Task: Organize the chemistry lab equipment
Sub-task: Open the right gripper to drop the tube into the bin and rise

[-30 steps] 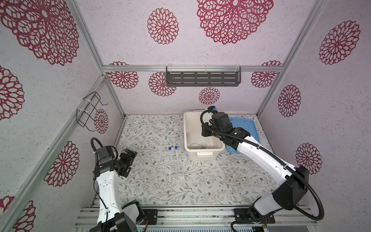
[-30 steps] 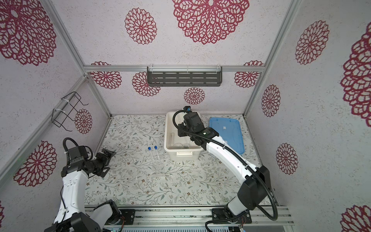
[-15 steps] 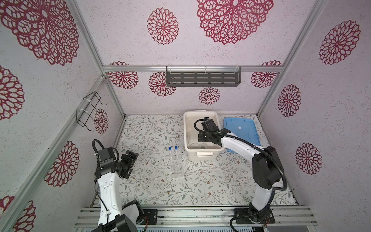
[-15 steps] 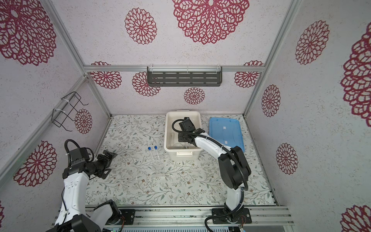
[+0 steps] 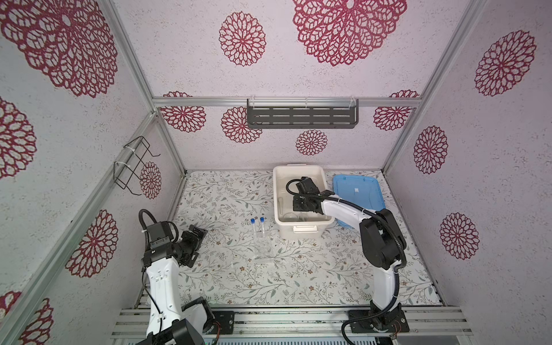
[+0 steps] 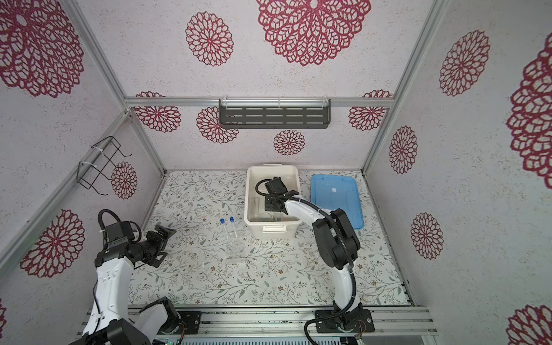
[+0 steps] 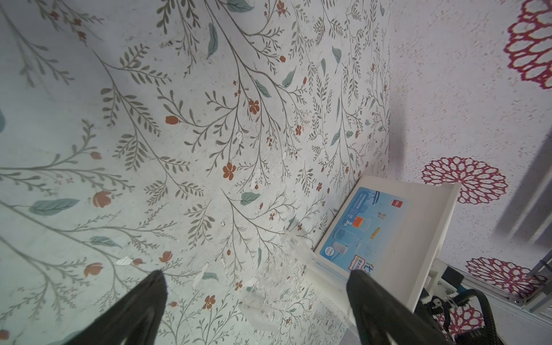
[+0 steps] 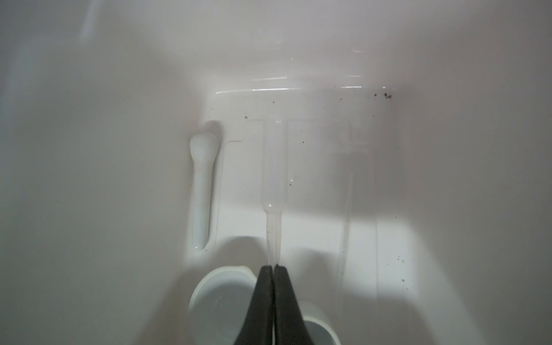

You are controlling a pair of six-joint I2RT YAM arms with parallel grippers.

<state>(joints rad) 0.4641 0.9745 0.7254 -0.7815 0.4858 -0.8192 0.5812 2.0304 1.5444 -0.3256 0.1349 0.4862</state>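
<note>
Inside the tub, at the far middle of the surface: gripping a pipette with the right tool, jaws pinched together on its thin stem, bulb pointing away. On the tub floor beside it: pestle, bowl, dish. Out on the surface, just near-left of the tub: two tubes, seemingly set in the stand. Right of the tub: lid. Holding the left tool at the near left, jaws spread wide on nothing, well apart from the stand. Probably light, soft plastic, that pipette: apt to bend and slip, so best taken gently on the stem close under the bulb. Likely ceramic, bowl and pestle: heavier, smooth, chippable; best pinched over the rim and at mid-shaft.
</note>
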